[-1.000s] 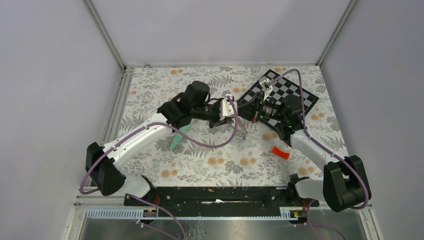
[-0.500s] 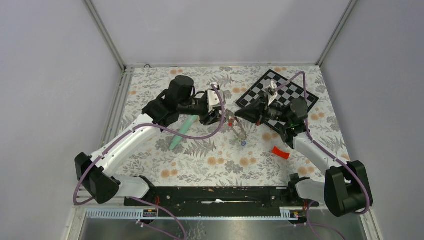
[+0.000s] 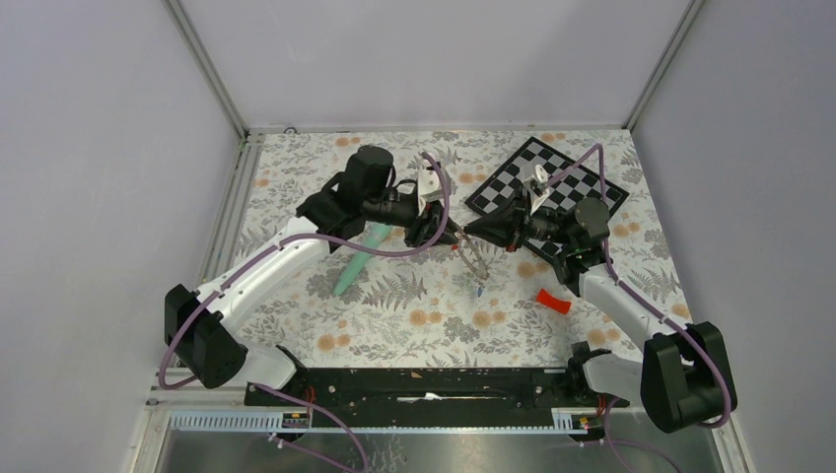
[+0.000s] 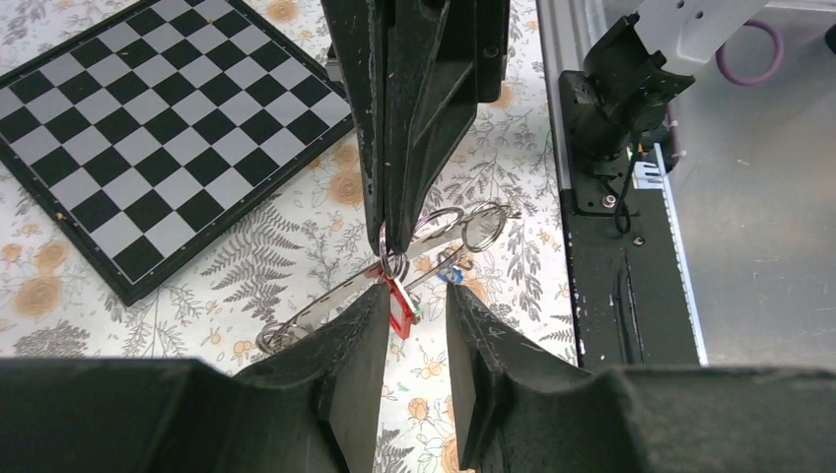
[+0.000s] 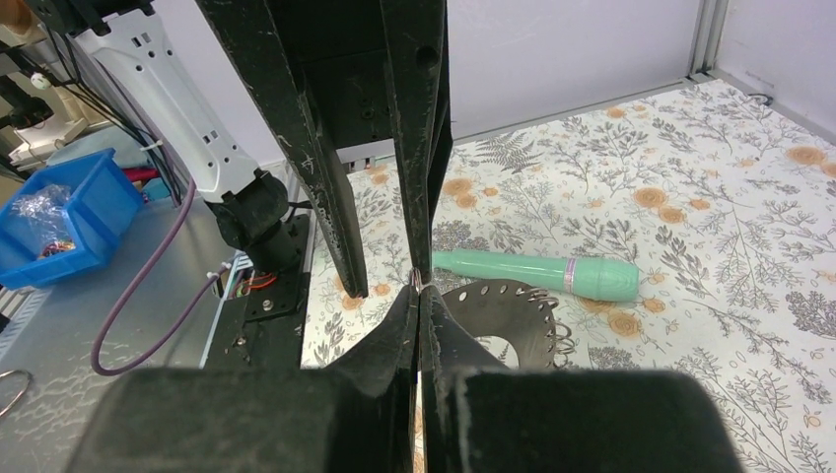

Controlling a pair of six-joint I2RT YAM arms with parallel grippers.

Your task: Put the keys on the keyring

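Keyring (image 5: pixel 498 307) is held up off the tabletop (image 3: pixel 414 325), roughly over its middle and a bit toward the far edge. Red key (image 4: pixel 399 307) hangs right by the pinch point, blue key (image 4: pixel 450 266) well away from it, down at the keyring's near end. Can't make out a green one.

Prob held up like that so the wire loops (image 4: pixel 473 225) dangle free and can be reached from the opposite side instead of lying flat on the cloth.

R gripper (image 4: pixel 392 246) is clamped fully closed on a small loop of the keyring, tips together, no gap. L gripper (image 4: pixel 412 313) faces it tip to tip w/ jaws only partway apart, gripping nothing afaict. The red key sits right at that gap, next to 1 finger, but can't tell if it actually touches.

Further out: mint tube (image 3: pixel 357 261) lies left of centre, checkerboard (image 3: pixel 577 192) is in the far right corner, and a red curved bit (image 3: pixel 554 301) is nearer the right edge.
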